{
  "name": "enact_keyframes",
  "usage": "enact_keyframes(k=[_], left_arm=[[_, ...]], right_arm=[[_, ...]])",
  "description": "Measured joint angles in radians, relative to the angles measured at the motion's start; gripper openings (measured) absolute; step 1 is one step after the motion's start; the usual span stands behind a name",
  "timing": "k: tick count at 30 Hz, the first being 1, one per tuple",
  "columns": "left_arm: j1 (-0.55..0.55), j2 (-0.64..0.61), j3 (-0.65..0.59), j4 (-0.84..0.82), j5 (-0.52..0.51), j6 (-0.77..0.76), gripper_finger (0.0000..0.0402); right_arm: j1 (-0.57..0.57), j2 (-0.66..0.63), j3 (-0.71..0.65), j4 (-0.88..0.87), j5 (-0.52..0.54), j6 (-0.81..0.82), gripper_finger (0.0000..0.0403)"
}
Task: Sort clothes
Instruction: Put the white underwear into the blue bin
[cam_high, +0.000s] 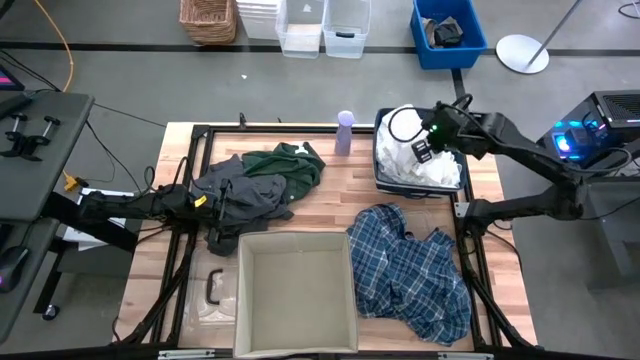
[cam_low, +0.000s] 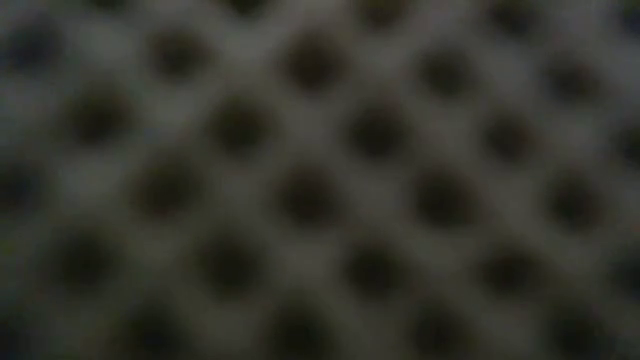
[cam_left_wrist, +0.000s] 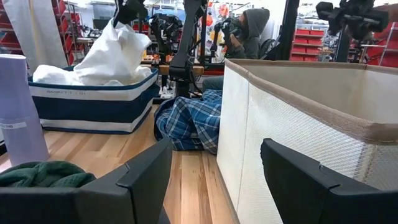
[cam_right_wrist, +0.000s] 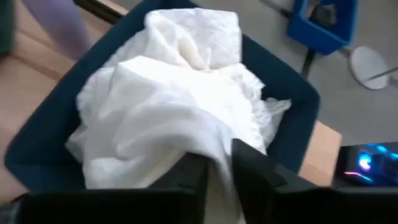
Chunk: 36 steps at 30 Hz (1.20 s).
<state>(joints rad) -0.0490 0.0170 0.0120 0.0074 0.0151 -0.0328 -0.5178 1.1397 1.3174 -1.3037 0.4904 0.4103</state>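
My right gripper (cam_high: 422, 146) is over the dark blue bin (cam_high: 381, 152) at the table's far right, shut on a white garment (cam_right_wrist: 161, 93). More white clothes (cam_high: 440, 172) lie in the bin. My left gripper (cam_high: 198, 203) is open and empty, low at the table's left side, beside a dark grey garment (cam_high: 240, 192). A dark green garment (cam_high: 295, 162) lies against the grey one. A blue-and-white plaid shirt (cam_high: 410, 268) lies crumpled on the table at the right. The beige fabric box (cam_high: 295, 290) stands at the near middle. My right gripper pinches a gathered fold of the white garment (cam_right_wrist: 219, 146) between its two fingers, from above, pointing down. The garment is drawn up into a peak (cam_left_wrist: 115, 50) below the fingers. Its lower part rests in the bin on the other white clothes.
A lilac bottle (cam_high: 344, 132) stands at the far edge between the green garment and the bin. A clear bag (cam_high: 215, 295) lies left of the beige box. The low view is filled by a blurred dotted surface. A person (cam_left_wrist: 249, 31) sits beyond the table.
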Motion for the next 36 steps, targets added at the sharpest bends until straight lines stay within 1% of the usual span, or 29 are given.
enact_keyframes(k=[4,8,11,14,15,17,18,20,23,25,29,32,33,34,36], left_arm=[[0.000,0.000,0.000,0.000,0.000,0.000,0.0235],[0.000,0.000,0.000,0.000,0.000,0.000,0.0235],[0.000,0.000,0.000,0.000,0.000,0.000,0.0235],[0.000,0.000,0.000,0.000,0.000,0.000,0.0235],[0.000,0.000,0.000,0.000,0.000,0.000,0.0235],[0.000,0.000,0.000,0.000,0.000,0.000,0.0235],[0.000,0.000,0.000,0.000,0.000,0.000,0.0235],[0.000,0.000,0.000,0.000,0.000,0.000,0.0235],[0.000,0.000,0.000,0.000,0.000,0.000,0.0235],[0.000,0.000,0.000,0.000,0.000,0.000,0.0235],[0.000,0.000,0.000,0.000,0.000,0.000,0.0235],[0.000,0.000,0.000,0.000,0.000,0.000,0.0235],[0.000,0.000,0.000,0.000,0.000,0.000,0.0235],[0.000,0.000,0.000,0.000,0.000,0.000,0.0235],[0.000,0.000,0.000,0.000,0.000,0.000,0.0235]], right_arm=[[-0.019,0.000,0.063,-0.002,-0.009,-0.009,0.0150],[-0.019,0.000,0.159,-0.009,-0.009,-0.068,0.0228],[-0.019,0.000,0.236,-0.026,-0.010,-0.077,0.0273],[-0.019,-0.001,0.303,-0.057,-0.010,-0.077,0.0300],[-0.019,-0.001,0.321,-0.067,-0.018,-0.073,0.0304],[-0.020,-0.001,0.342,-0.078,-0.100,-0.071,0.0308],[-0.020,-0.001,0.348,-0.080,-0.168,-0.071,0.0308],[-0.017,-0.001,0.347,-0.084,-0.339,-0.071,0.0309],[0.019,-0.001,0.317,-0.084,-0.590,-0.057,0.0309],[0.067,-0.001,0.286,-0.085,-0.682,-0.039,0.0309],[0.198,-0.001,0.196,-0.084,-0.749,-0.026,0.0298],[0.288,0.000,0.110,-0.083,-0.749,-0.026,0.0279],[0.311,0.000,0.084,-0.080,-0.718,-0.027,0.0272],[0.328,0.000,0.065,-0.080,-0.653,-0.023,0.0263],[0.347,0.000,0.038,-0.092,-0.482,0.023,0.0240]])
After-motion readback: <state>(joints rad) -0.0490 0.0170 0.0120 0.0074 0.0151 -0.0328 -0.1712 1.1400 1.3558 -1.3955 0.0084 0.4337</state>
